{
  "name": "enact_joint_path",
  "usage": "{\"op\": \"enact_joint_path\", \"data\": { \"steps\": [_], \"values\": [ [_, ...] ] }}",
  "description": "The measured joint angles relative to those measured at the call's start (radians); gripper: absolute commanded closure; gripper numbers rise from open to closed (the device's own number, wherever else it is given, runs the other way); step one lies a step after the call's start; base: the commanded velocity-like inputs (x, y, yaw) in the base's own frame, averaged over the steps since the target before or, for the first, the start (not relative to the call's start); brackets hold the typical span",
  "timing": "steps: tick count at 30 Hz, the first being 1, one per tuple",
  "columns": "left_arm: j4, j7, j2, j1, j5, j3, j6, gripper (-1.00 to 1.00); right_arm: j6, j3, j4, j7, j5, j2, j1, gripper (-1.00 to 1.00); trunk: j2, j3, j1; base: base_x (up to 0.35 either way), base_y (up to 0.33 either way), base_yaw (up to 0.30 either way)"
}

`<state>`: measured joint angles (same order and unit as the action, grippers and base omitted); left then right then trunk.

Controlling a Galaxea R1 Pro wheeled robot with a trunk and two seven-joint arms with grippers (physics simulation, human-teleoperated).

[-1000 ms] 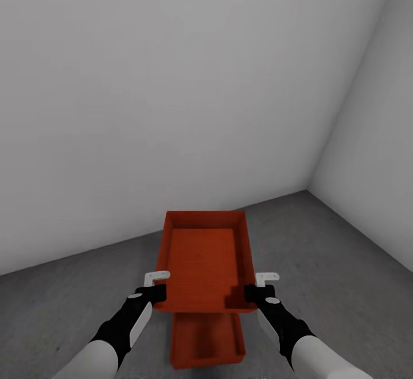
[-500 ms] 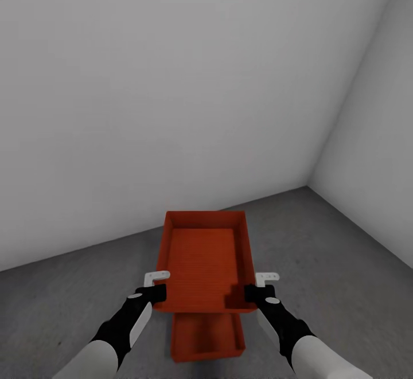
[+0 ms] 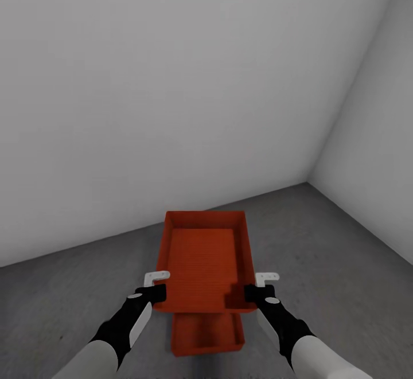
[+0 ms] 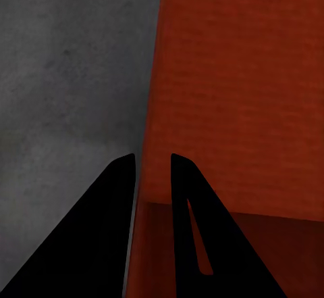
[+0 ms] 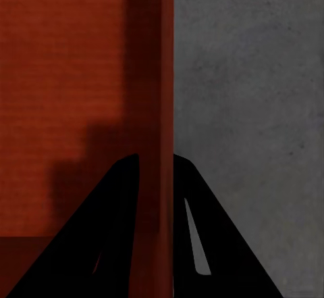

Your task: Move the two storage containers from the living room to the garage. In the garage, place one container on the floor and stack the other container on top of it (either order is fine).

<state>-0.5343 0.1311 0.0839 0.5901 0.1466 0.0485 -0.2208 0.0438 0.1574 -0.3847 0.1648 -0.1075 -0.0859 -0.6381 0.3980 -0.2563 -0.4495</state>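
I hold one orange-red storage container [image 3: 203, 258] level in the air, a gripper on each long side near its near end. My left gripper [image 3: 156, 293] is shut on its left wall, the black fingers astride the rim [image 4: 152, 157]. On the right wall my right gripper [image 3: 252, 294] is shut the same way [image 5: 156, 156]. The ribbed bottom of the held container [image 4: 243, 95] [image 5: 67, 75] shows beside the fingers. The second storage container [image 3: 206, 336] rests on the garage floor [image 3: 344, 264] directly below, partly hidden under the held one.
A plain white-grey wall [image 3: 172, 81] stands just ahead, meeting a side wall [image 3: 378, 138] in a corner at the right. Mottled grey concrete floor [image 4: 67, 75] [image 5: 250, 109] spreads on both sides of the containers.
The floor, the wall line and the lower container have slid slightly up the picture, so the camera has moved. The held container and both arms keep their place in the view.
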Motion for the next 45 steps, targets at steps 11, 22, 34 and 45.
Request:
{"op": "enact_joint_path", "data": {
  "steps": [11,22,34,45],
  "values": [
    [0.000,0.002,0.002,0.000,0.000,0.000,0.000,1.00,0.000,-0.001,0.000,-0.002,0.000,0.001,0.000,1.00,0.000,-0.018,0.000,0.000,0.000,0.000],
    [0.000,0.002,0.002,0.000,0.000,0.001,0.001,1.00,0.000,-0.001,-0.001,-0.002,0.001,0.002,0.000,1.00,0.000,-0.035,0.000,0.000,0.000,0.000],
    [0.000,0.000,0.000,0.000,0.000,0.001,0.000,1.00,0.000,0.000,0.000,0.000,0.000,0.000,0.000,1.00,0.000,-0.055,0.000,0.000,0.000,0.000],
    [0.000,0.000,0.000,0.000,0.000,0.000,0.001,1.00,0.000,0.001,-0.001,0.000,0.000,0.000,0.000,1.00,0.000,-0.072,0.000,0.000,0.000,0.000]
  ]
}}
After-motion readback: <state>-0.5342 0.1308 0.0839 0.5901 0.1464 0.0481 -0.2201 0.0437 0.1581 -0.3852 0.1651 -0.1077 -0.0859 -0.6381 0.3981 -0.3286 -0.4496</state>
